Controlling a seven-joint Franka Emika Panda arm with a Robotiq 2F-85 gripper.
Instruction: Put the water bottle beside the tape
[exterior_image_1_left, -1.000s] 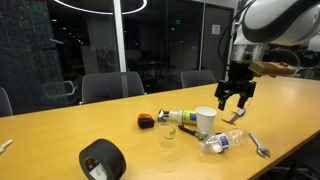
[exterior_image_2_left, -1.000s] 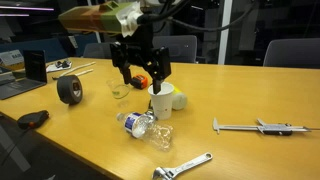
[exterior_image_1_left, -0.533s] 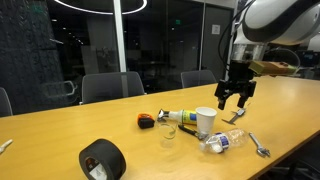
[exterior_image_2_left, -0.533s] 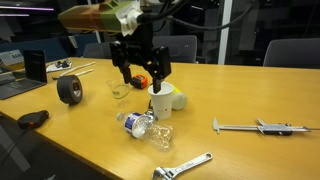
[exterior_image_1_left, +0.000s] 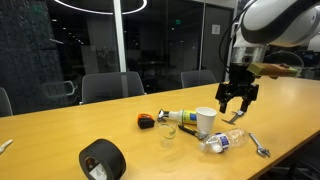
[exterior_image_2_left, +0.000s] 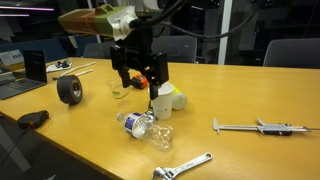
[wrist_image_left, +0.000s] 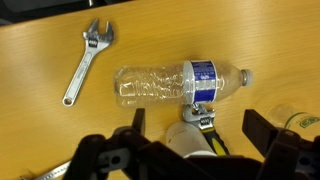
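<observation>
The gripper (exterior_image_1_left: 237, 108) is open and empty above the bottle (wrist_image_left: 180, 83), which lies on its side near the cup (exterior_image_1_left: 205, 121), well apart from the tape (exterior_image_1_left: 102, 160). If the jaws are lowered off-centre, the bottle may be rolled away or the cup knocked.

A clear water bottle (wrist_image_left: 180, 83) with a blue label and white cap, a silver wrench (wrist_image_left: 86, 62), a white cup (exterior_image_1_left: 206, 121), an orange-and-black tape measure (exterior_image_1_left: 147, 121) and black tape (exterior_image_1_left: 102, 160) dot the honey-brown wood-grain table (wrist_image_left: 40, 40) under the black gripper (exterior_image_1_left: 236, 103).
</observation>
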